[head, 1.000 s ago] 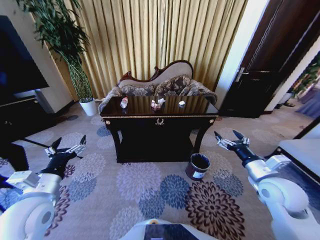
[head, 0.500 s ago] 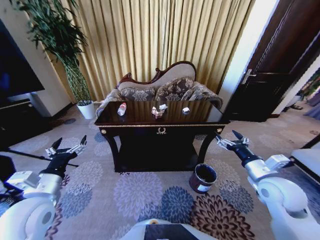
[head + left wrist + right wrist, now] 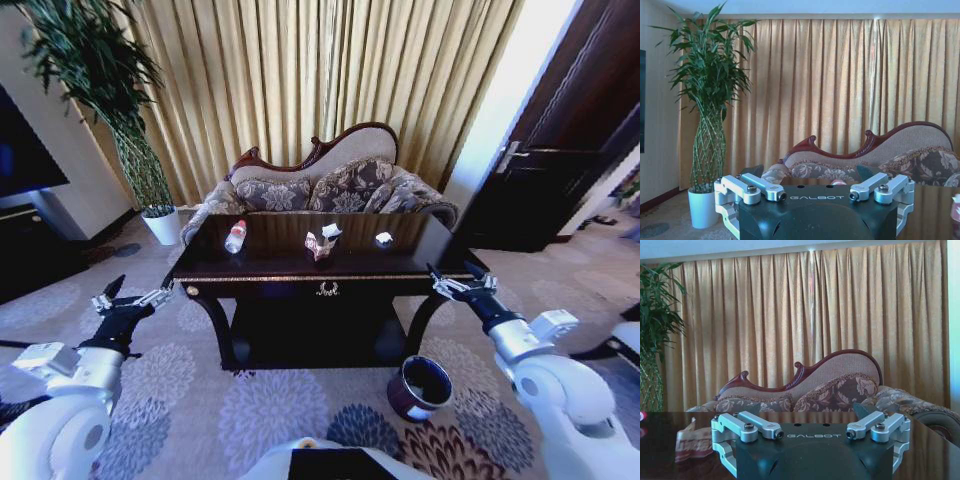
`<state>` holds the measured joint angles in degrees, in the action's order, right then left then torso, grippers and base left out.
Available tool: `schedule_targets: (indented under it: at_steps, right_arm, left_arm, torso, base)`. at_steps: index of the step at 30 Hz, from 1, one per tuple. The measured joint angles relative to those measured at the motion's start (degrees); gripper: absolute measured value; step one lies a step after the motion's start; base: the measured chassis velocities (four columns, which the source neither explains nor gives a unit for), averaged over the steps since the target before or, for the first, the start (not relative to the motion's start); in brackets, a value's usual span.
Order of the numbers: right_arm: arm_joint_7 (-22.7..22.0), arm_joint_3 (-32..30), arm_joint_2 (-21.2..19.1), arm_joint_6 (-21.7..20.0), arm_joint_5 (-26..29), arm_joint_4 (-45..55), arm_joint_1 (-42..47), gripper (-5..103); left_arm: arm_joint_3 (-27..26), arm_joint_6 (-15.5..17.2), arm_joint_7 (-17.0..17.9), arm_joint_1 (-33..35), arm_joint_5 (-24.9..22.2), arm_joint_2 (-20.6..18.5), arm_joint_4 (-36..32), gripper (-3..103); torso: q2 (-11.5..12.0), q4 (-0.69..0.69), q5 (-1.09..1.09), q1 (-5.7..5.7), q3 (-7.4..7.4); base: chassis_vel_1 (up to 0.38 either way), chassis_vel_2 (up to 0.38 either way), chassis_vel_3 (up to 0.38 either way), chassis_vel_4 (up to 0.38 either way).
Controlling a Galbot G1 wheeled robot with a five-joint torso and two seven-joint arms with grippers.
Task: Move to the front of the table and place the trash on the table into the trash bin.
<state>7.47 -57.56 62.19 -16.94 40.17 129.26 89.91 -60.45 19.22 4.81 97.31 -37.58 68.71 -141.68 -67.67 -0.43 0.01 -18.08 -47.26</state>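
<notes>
Nearing table [image 3: 300,265] (bin [image 3: 420,387] closer)

Right gripper [image 3: 811,416] w/ fingers spread wide apart, GALBOT lettering on its dark body, held level w/ the glossy dark table [image 3: 940,460] top. Crumpled white-and-reddish wrapper [image 3: 690,441] lies on the tabletop beyond one finger, and a red bit [image 3: 642,416] shows at the frame edge – can't tell what it is. Behind the table: patterned sofa [image 3: 830,390] w/ carved wood frame, gold pleated curtains [image 3: 805,315] and a green plant [image 3: 652,320].
</notes>
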Motion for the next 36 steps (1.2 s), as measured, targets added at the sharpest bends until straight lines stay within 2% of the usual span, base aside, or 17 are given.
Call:
schedule_targets:
  at_steps: [14, 23, 26, 29, 30, 32, 33, 36]
  right_arm:
    - [0.03, 0.27, 0.2, 0.39, -0.31, 0.45, 0.22, 100]
    - [-0.85, 0.74, -0.56, -2.5, -0.77, 1.37, 0.03, 100]
    - [-2.11, 1.26, -1.62, -4.57, -0.27, 1.17, -0.48, 100]
    - [-4.59, 2.64, -4.46, -9.01, 1.23, -1.58, -3.32, 100]
    - [-4.59, 2.64, -4.46, -9.01, 1.23, -1.58, -3.32, 100]
    - [-5.65, 3.31, -5.95, -11.64, 3.07, -3.42, -5.43, 100]
    - [-7.26, 4.15, -7.11, -14.41, 5.71, -4.87, -7.65, 100]
    - [-9.13, 6.02, -8.32, -16.58, 8.2, -6.95, -10.8, 100]
  left_arm:
    - [0.03, 0.0, 0.02, 0.14, 0.02, 0.13, -0.46, 100]
    - [0.05, 0.03, 0.05, 0.38, 0.02, 0.52, -1.06, 100]
    - [-0.02, 0.04, 0.08, 0.56, 0.01, 0.61, -1.38, 100]
    - [-0.03, 0.12, 0.1, 0.64, 0.0, 0.72, -1.59, 100]
    - [-0.03, 0.12, 0.1, 0.64, 0.0, 0.72, -1.59, 100]
    - [-0.01, 0.27, 0.12, 0.71, 0.0, 0.76, -1.6, 100]
    - [0.05, 0.33, 0.14, 0.77, 0.0, 0.8, -1.6, 100]
    - [0.12, 0.41, 0.16, 0.81, 0.0, 0.92, -1.59, 100]
  torso:
    - [0.0, 0.0, -0.01, 0.0, 0.0]
    - [0.03, 0.01, -0.02, -0.07, -0.02]
    - [0.0, -0.01, -0.02, 0.03, 0.02]
    - [-0.03, -0.01, 0.01, 0.07, 0.03]
    - [-0.03, -0.01, 0.01, 0.07, 0.03]
    - [-0.02, 0.0, 0.01, 0.06, 0.02]
    - [0.0, 0.0, 0.02, 0.01, 0.0]
    - [0.02, 0.0, -0.01, -0.03, -0.02]
  base:
    - [-0.23, 0.229, 0.234, -0.219]
    - [-0.096, 0.132, 0.1, -0.104]
    - [0.0, 0.0, 0.0, 0.0]
    - [0.018, -0.037, -0.018, 0.028]
    - [0.027, -0.056, -0.005, 0.036]
    - [0.0, 0.0, 0.0, 0.0]
    - [0.0, 0.0, 0.0, 0.0]
    - [0.0, 0.0, 0.0, 0.0]
